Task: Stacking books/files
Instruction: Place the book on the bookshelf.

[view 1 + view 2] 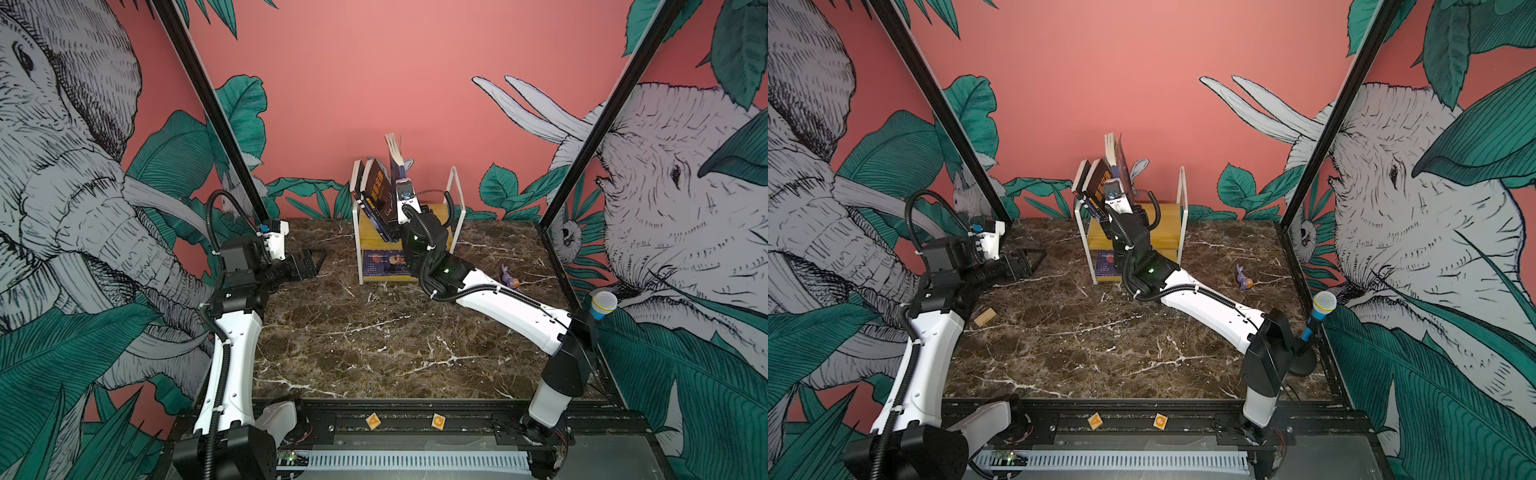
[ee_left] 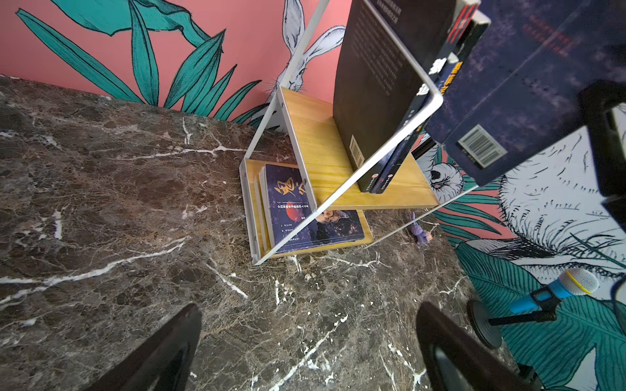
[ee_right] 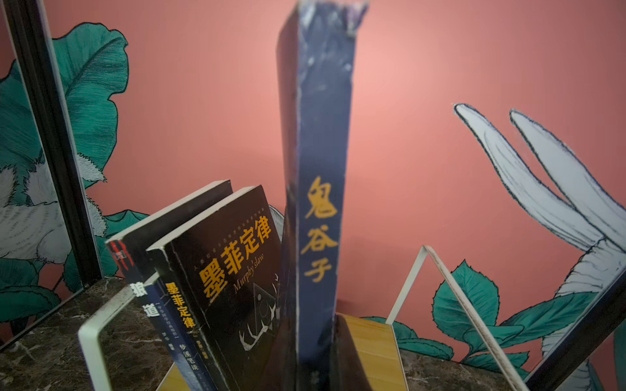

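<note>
Holding a navy book (image 3: 318,203) upright, the right gripper (image 1: 398,178) is clamped on the book's lower end above the upper shelf (image 2: 318,142) of the white-framed rack (image 1: 455,195), at the far middle of the marble table (image 1: 374,340). The book's top stands well above its neighbours in both top views. In the left wrist view its lower edge appears clear of the shelf board, so it is judged not yet seated.

Completed, as far as can be seen:
- Two black paperbacks (image 3: 223,270) and a shorter blue one between them stand on the upper shelf, leaning left against the rack's left end frame.
- A flat stack (image 2: 305,210) lies on the lower shelf, its top cover navy with a bearded face.

Outstanding, by judgement:
- The held book has to come down onto the upper shelf just to the right of the leaning three, and then be released.
- The right part of that shelf is bare, so space is available.

No loose book shows on the table in either top view, so the work appears to be near its end.

The left gripper (image 1: 309,264) hovers low over the left side of the table, jaws wide apart and holding nothing, well apart from the rack.
</note>
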{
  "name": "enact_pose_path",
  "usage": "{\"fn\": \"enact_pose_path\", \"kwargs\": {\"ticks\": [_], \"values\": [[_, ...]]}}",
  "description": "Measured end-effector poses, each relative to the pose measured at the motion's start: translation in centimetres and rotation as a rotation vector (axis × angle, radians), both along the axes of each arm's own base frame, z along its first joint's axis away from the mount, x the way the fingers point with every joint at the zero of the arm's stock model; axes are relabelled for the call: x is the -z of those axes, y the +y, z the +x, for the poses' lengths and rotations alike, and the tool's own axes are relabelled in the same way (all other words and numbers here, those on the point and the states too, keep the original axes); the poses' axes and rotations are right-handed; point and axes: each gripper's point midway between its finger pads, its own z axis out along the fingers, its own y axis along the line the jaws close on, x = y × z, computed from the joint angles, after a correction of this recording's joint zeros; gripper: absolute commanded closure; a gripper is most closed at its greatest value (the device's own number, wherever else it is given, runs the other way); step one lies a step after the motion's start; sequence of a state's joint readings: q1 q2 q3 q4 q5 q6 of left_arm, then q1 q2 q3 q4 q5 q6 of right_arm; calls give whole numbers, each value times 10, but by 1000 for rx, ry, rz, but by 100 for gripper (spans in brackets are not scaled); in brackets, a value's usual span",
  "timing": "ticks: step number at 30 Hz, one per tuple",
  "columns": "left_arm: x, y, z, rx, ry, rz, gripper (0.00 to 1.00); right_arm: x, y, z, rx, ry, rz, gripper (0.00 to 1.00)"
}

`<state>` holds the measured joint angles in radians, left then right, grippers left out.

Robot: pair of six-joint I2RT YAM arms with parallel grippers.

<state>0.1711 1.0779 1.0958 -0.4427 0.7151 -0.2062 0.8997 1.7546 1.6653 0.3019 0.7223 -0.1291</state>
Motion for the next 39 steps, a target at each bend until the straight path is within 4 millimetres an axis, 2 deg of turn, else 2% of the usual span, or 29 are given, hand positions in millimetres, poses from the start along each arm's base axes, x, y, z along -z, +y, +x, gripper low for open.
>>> {"fn": "enact_pose_path", "kwargs": {"ticks": [5, 8, 12, 19, 26, 34, 39], "values": [[1, 2, 1, -6, -10, 26, 1, 15, -19, 16, 53, 9, 49, 100], [1, 3, 1, -6, -11, 28, 1, 20, -22, 21, 84, -3, 73, 100], [1, 3, 1, -6, -11, 28, 1, 29, -14, 28, 101, -22, 98, 100], [1, 1, 1, 1, -14, 34, 1, 62, 4, 43, 92, 15, 79, 100], [1, -3, 0, 13, -18, 38, 1, 65, 11, 42, 49, 22, 147, 100], [1, -4, 0, 19, -20, 42, 1, 85, 18, 41, 3, 46, 164, 83], [2, -9, -1, 33, -19, 42, 1, 84, 21, 40, -28, 30, 206, 69]]}}
